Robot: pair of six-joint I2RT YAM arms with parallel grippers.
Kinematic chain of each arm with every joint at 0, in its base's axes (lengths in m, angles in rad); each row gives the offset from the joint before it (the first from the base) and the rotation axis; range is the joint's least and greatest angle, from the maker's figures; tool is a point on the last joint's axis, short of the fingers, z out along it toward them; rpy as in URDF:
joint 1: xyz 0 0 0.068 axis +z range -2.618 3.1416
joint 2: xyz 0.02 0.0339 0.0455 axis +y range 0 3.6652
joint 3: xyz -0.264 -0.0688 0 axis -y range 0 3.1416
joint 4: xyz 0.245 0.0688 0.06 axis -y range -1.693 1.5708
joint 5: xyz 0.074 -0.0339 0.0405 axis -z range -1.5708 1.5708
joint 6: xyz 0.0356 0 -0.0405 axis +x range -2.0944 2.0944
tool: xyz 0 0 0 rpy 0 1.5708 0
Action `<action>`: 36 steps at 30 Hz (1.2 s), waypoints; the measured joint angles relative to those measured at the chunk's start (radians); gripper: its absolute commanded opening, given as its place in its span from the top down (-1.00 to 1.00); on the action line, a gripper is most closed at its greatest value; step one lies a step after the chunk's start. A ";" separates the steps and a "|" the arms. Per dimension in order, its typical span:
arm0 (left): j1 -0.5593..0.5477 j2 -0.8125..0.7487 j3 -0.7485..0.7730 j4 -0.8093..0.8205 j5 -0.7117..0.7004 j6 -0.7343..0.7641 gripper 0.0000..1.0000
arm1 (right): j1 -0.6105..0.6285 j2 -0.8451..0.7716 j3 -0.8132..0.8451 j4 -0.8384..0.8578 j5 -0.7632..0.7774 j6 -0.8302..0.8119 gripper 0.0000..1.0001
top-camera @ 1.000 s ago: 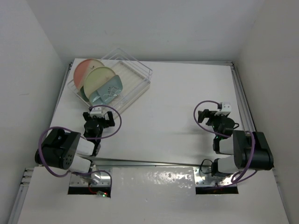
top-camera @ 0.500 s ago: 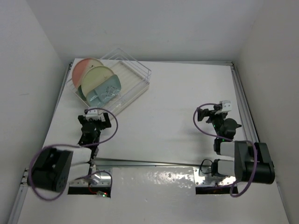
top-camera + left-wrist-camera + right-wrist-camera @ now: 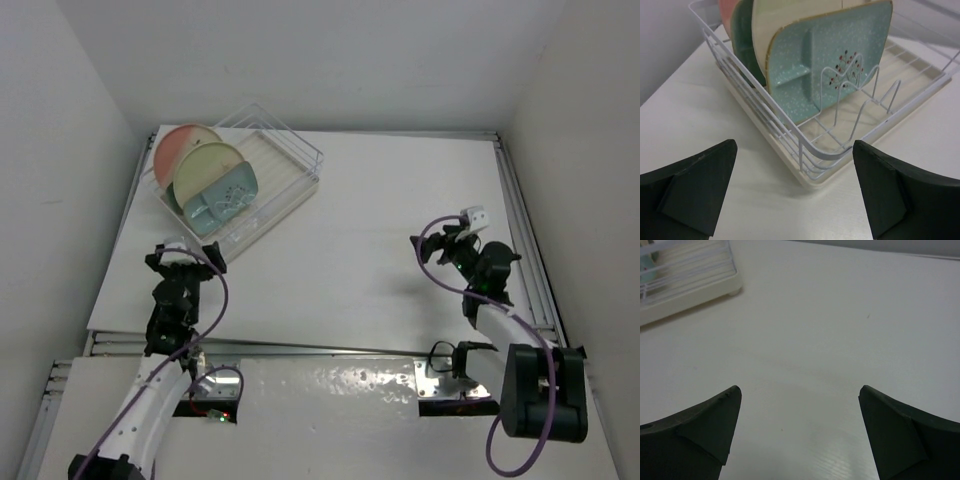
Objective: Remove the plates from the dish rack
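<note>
Both arms are hanging empty-handed, nothing lifted yet. The dish rack (image 3: pixel 290 165) is sitting at the far-left corner of the table (image 3: pixel 400 190), with all the plates standing on edge at its left end. The pink-and-cream plate (image 3: pixel 178 143) is rearmost, the yellow-green plate (image 3: pixel 212 160) is in front of it, and the pale blue-green plate (image 3: pixel 835 60) is nearest. The left gripper (image 3: pixel 795 185) is facing the rack's near corner, just short of the wire rim, jaws spread to their widest and gripping nothing. The right gripper (image 3: pixel 800 425) is equally wide and empty, hovering over bare table well apart from the rack. To my eye the step in hand is the approach to the front plate. It would go best by rising above the rim, pinching that plate's top edge, and drawing straight up so it is clearing the wire dividers without dragging its neighbours. Against a second ago, the left arm is now stretching out from its folded pose, its gripper sitting further left and nearer. The right wrist is tilting slightly. Rack and plates are lying unchanged.
</note>
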 measured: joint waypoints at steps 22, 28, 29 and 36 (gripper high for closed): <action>0.003 1.202 1.691 -1.089 0.317 0.599 -0.54 | 0.032 0.103 0.785 -0.890 -0.114 0.061 -0.62; 0.003 1.403 1.622 -1.167 0.172 0.642 -0.55 | 0.082 0.074 0.711 -0.927 -0.101 0.061 -0.60; 0.003 1.408 1.621 -1.166 0.154 0.642 -0.54 | 0.085 0.069 0.705 -0.931 -0.101 0.061 -0.60; 0.002 1.407 1.601 -1.084 0.088 0.623 0.41 | 0.092 0.003 0.634 -0.938 -0.103 0.078 -0.58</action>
